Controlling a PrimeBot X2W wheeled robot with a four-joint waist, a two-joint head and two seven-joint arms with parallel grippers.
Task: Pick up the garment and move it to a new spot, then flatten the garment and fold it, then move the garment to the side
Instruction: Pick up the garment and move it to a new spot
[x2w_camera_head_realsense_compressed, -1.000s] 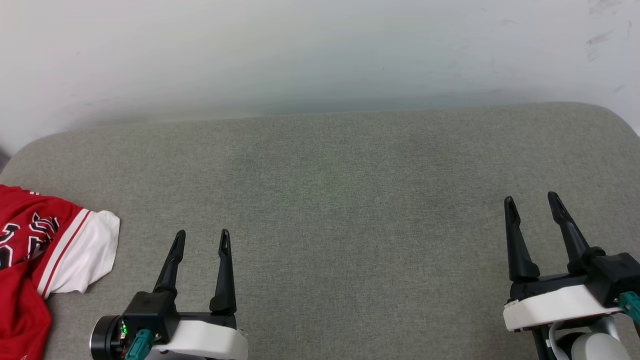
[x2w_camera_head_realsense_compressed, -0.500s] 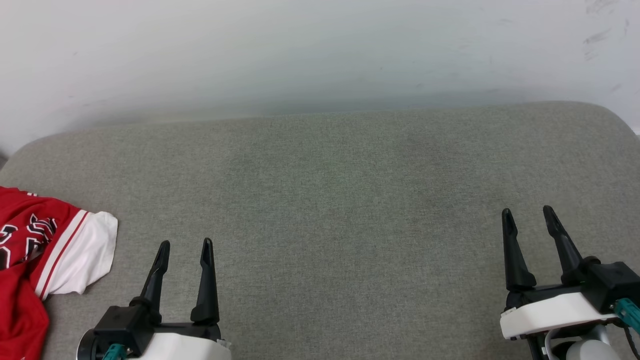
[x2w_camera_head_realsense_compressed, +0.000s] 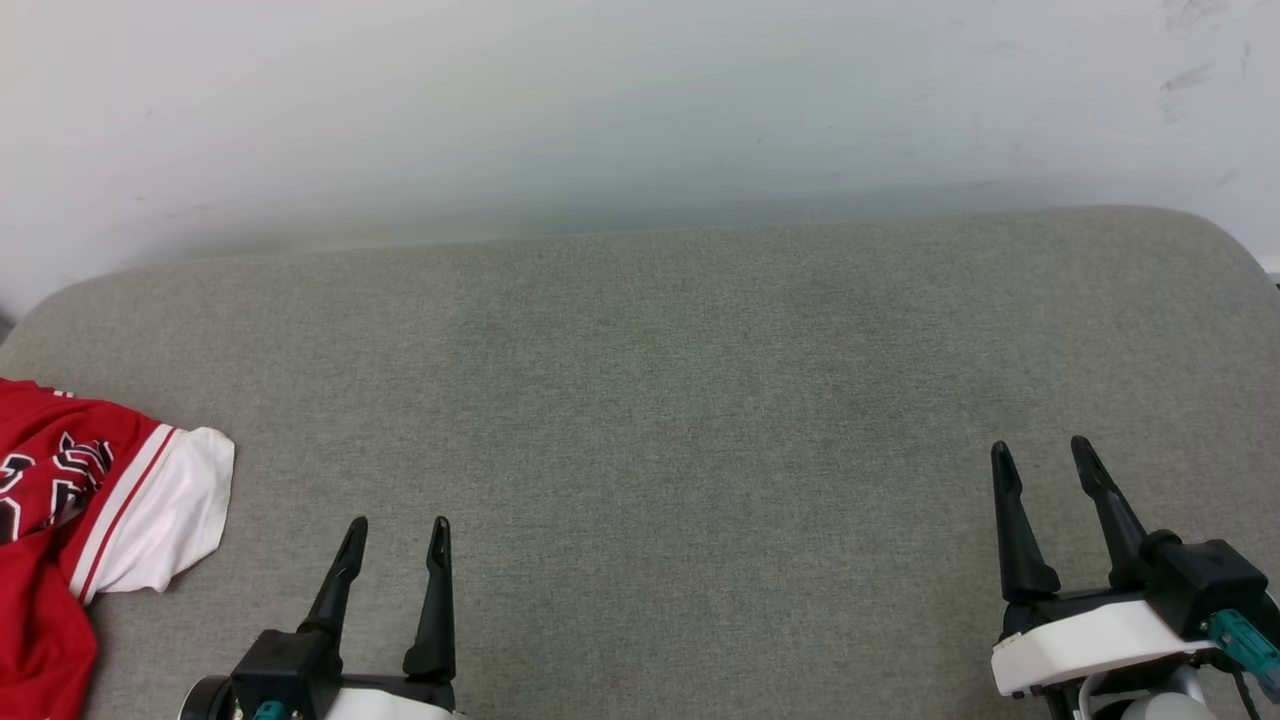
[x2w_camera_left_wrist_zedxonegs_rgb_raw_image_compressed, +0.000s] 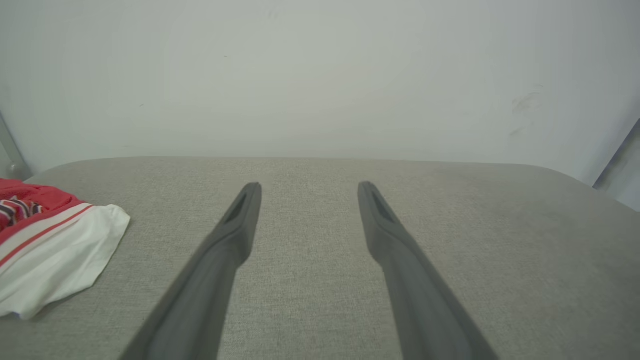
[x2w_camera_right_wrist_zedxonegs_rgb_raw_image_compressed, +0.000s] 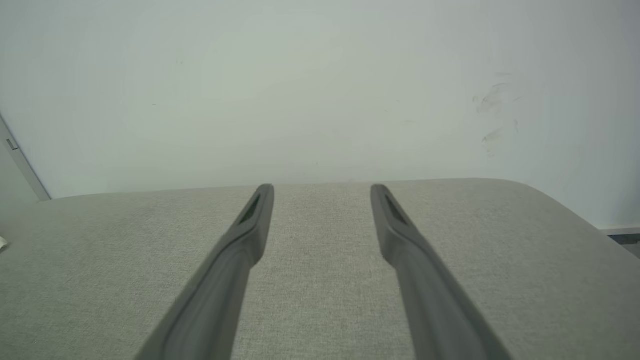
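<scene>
Garment (x2w_camera_head_realsense_compressed: 60, 520) sits crumpled at eight o'clock in the head view, red body running off the frame edge, one white sleeve (x2w_camera_head_realsense_compressed: 160, 510) with red-striped trim spread toward three o'clock on the grey cushion (x2w_camera_head_realsense_compressed: 680, 380). Left gripper (x2w_camera_head_realsense_compressed: 398, 528) shows at seven o'clock, fingers parted and pointing to twelve, nothing between them, near the sleeve but clear of it. Right gripper (x2w_camera_head_realsense_compressed: 1040, 452) is over at four o'clock, well apart from the cloth, fingers spread too and holding nothing. From the left wrist, the sleeve lies at nine o'clock of the fingers, on the cushion. Pale wall (x2w_camera_head_realsense_compressed: 600, 100) rises behind at twelve, faint scuffs toward one o'clock.
</scene>
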